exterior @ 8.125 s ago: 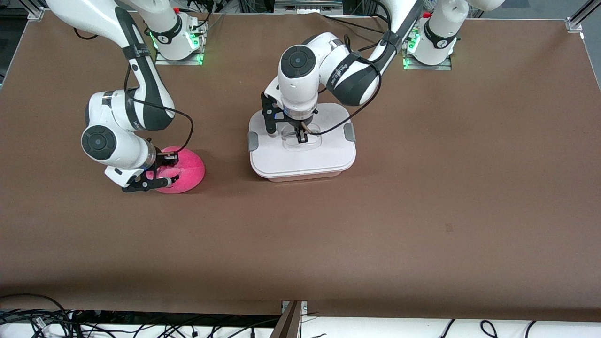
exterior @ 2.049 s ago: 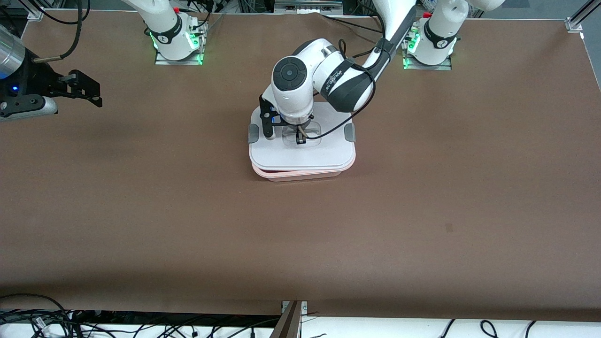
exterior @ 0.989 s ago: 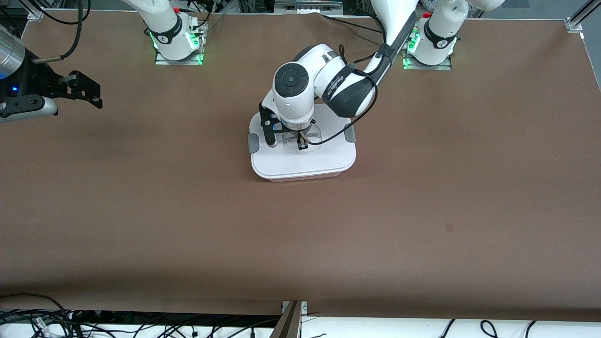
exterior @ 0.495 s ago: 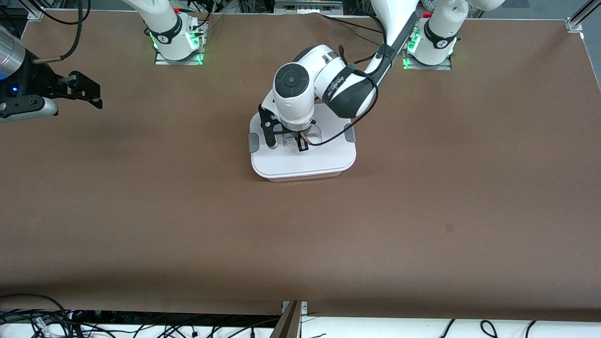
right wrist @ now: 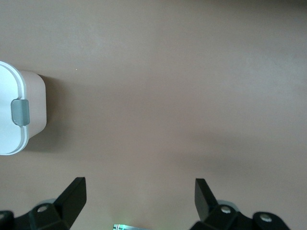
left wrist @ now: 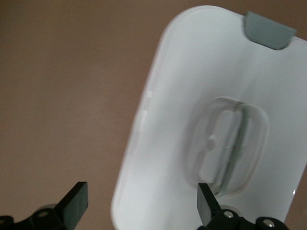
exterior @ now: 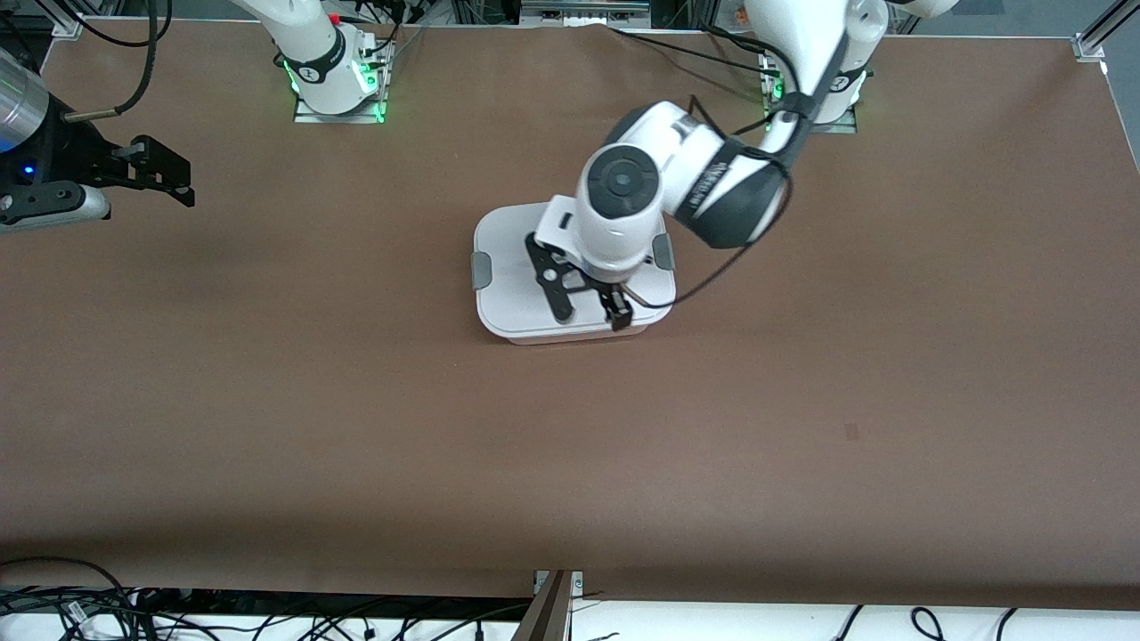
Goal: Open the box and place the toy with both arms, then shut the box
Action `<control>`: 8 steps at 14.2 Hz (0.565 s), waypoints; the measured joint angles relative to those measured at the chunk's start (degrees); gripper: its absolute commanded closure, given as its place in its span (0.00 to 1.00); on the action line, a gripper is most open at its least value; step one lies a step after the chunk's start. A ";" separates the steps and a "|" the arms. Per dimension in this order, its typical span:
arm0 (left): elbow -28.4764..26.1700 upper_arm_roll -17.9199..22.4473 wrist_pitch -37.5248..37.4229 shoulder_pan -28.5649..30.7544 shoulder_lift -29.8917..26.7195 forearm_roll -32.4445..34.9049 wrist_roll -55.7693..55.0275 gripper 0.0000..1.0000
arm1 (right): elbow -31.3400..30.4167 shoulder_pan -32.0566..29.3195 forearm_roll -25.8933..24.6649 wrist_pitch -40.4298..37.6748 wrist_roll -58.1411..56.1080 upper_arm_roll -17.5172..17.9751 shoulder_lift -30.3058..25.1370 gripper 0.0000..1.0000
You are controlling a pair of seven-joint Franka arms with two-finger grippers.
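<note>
The box [exterior: 509, 278] stands mid-table with its white lid seated flat and a grey clip [exterior: 481, 269] at each end. My left gripper [exterior: 592, 318] hovers open and empty over the lid's edge nearest the front camera. In the left wrist view the lid's clear recessed handle [left wrist: 230, 143] and one clip [left wrist: 266, 29] show past the spread left gripper [left wrist: 141, 206]. My right gripper [exterior: 181, 181] is open and empty, raised at the right arm's end of the table; its wrist view shows its spread jaws [right wrist: 139, 201] and the box's end [right wrist: 33, 96]. The pink toy is out of view.
The brown table top [exterior: 570, 445] stretches bare around the box. The two arm bases [exterior: 334, 76] [exterior: 815, 85] stand along the edge farthest from the front camera. Cables [exterior: 89, 605] hang below the nearest edge.
The lid, held slightly lifted two seconds ago, came down onto the tub. My left gripper has let go of the handle, opened and swung toward the lid's nearest edge. The right arm has risen and opened its gripper.
</note>
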 measured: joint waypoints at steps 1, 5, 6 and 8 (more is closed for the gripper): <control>0.74 0.29 -0.90 2.15 -0.15 0.00 -0.01 0.00 | 0.00 0.00 0.00 0.00 0.01 0.00 0.01 0.00; 1.50 7.55 -1.96 8.25 -0.32 -0.02 0.26 0.00 | 0.03 -0.01 0.01 0.02 0.04 0.00 0.03 0.00; 1.84 9.49 -1.96 9.08 -0.52 -0.04 0.22 0.00 | 0.05 0.00 0.01 0.03 0.04 0.01 0.04 0.00; 2.18 11.39 -1.97 11.55 -1.75 -0.04 0.11 0.00 | 0.08 0.02 0.02 0.03 0.04 0.05 0.04 0.00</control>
